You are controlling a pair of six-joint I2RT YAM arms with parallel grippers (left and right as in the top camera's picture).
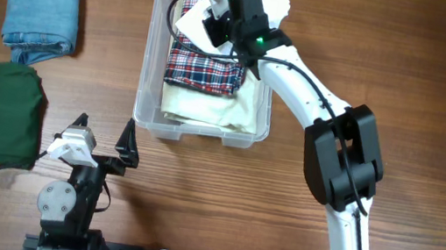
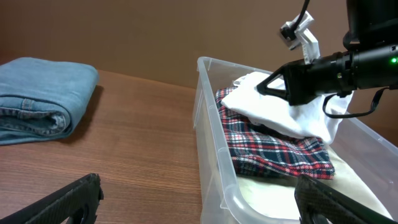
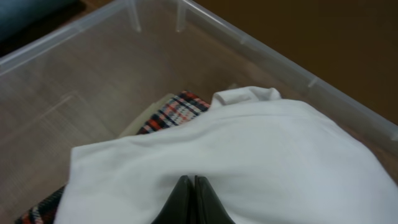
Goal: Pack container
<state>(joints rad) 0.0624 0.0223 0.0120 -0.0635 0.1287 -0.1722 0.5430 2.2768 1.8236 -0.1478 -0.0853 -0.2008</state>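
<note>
1. Seen from overhead, the container (image 1: 149, 96), a clear plastic tub, sits on the wooden table (image 1: 444, 69) toward 12 o'clock, its long side running away from the arms' base.
2. The right gripper (image 1: 210, 17) reaches over the container's 12 o'clock end, jaws pinched tight on a white garment (image 1: 192, 25). In the right wrist view we see the fingertips (image 3: 181, 199) pressed together with the fabric lying smooth behind them.
3. The white garment drapes across a red-and-navy plaid cloth (image 1: 205, 67). That cloth lies on a cream cloth (image 1: 208, 107), which shows along the container's 6 o'clock end.
4. The left gripper (image 1: 104, 134) hovers at 7 o'clock above the table, jaws spread wide and holding nothing, apart from the container's near wall.
5. Outside the container, we find folded jeans (image 1: 43, 5) at 10 o'clock and a dark green cloth (image 1: 11, 111) just beside them at 8 o'clock, both well apart from the right gripper.
</note>
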